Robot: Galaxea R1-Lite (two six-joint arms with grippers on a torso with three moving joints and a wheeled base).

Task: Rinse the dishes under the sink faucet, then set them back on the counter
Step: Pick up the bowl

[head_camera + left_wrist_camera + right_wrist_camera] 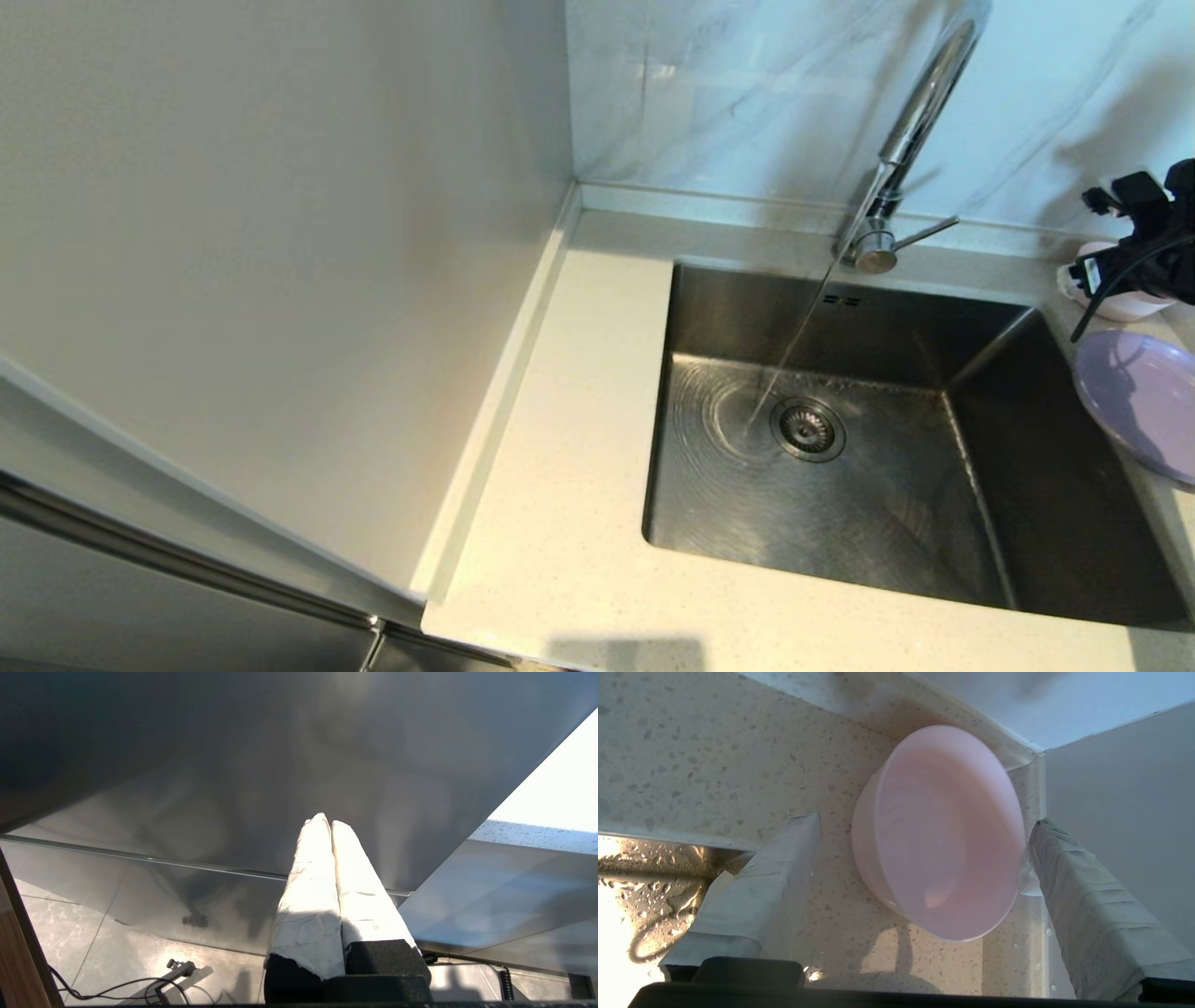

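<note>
Water runs in a thin stream from the chrome faucet [920, 112] down into the steel sink [1055, 448]. It lands just beside the round drain strainer [808, 429] and makes rings on the sink floor. The faucet's thin side lever [924, 231] sticks out to the right, near its base.

The right gripper [924, 826] is at the back right corner of the cream speckled surface [560, 523], to the right of the sink. Its jaws stand wide open. The small pink bowl [941, 833] sits between the two taped fingers [770, 877]. One finger is near the bowl's rim on the wall side, but I cannot tell if it touches. The other finger is apart from the bowl. The jaws hold nothing. The bowl rests on the surface, tucked into the corner by the low raised back edge. In the head view only a bit of the bowl shows behind the black gripper.

The lilac plate [1144, 401] lies on the surface just in front of the bowl, at the right side of the sink. Its rim hangs a little over the sink's edge.

The left gripper [325, 820] is parked low, away from the sink, in front of a grey cabinet panel [233, 788]. Its two white wrapped fingers are pressed together and hold nothing.
</note>
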